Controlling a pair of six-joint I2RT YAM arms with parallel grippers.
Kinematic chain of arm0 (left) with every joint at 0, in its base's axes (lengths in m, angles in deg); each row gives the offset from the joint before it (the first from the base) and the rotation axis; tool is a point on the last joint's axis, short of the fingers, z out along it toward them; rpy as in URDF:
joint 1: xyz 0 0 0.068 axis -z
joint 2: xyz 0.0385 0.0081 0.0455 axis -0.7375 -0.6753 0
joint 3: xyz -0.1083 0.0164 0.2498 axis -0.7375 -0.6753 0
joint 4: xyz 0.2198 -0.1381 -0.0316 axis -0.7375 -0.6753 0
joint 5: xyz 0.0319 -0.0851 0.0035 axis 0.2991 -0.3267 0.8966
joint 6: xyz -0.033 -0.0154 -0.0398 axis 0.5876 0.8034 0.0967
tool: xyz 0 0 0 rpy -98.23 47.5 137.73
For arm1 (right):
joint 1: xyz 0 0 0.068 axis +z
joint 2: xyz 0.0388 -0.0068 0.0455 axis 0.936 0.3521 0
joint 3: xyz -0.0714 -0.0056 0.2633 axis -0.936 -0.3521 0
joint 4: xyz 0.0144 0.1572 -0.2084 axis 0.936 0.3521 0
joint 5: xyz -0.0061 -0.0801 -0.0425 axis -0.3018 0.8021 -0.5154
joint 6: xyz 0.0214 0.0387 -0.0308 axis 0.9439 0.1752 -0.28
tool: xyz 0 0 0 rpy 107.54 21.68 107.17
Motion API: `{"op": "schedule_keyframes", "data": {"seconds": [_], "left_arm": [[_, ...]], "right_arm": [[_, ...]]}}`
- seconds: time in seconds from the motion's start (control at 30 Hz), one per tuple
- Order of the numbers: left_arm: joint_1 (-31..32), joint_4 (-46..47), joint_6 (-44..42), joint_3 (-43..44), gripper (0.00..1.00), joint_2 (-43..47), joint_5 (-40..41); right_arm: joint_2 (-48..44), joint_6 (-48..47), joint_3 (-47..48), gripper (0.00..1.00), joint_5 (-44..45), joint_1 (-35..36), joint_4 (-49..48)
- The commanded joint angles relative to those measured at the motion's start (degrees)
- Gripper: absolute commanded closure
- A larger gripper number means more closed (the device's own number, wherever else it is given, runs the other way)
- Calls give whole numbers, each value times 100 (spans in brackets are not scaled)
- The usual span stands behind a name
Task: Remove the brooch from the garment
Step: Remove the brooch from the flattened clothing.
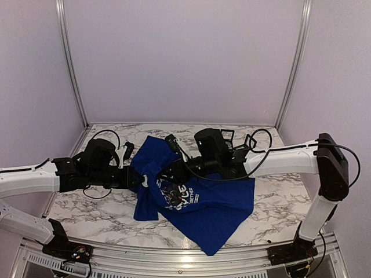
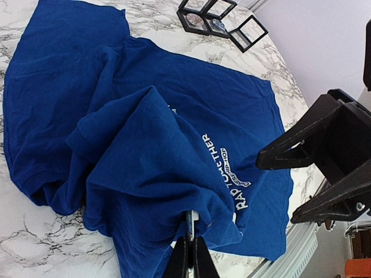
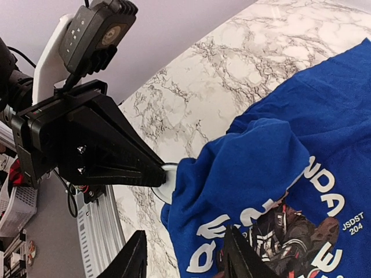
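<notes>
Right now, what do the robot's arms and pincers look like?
White tubular left arm and white tubular right arm, both with black joint housings and looping black cables. Black left pincer and black right pincer each have two tapering wedge-shaped fingers.

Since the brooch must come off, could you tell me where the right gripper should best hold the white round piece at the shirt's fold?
Probably its exposed rim, approached over the table: the T-shirt covers the rest of the white round piece, and the shut left gripper sits against it.
</notes>
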Motion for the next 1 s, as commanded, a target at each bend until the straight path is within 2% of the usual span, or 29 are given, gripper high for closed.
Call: {"op": "schedule_keyframes", "data": {"seconds": [0.0, 0.6, 0.87, 0.97], "left_arm": [[-37, -870, -158, 223, 100, 86, -252], [-36, -2093, -339, 236, 100, 205, -679], [-33, -2183, -430, 337, 100, 141, -748], [-27, -2091, -447, 408, 100, 92, -756]], "right_arm": [[81, -144, 221, 57, 116, 37, 118], [202, -209, 302, 57, -38, 91, 87], [589, -396, 662, 45, -48, 353, 384], [774, -355, 810, 44, -108, 435, 448]]}}
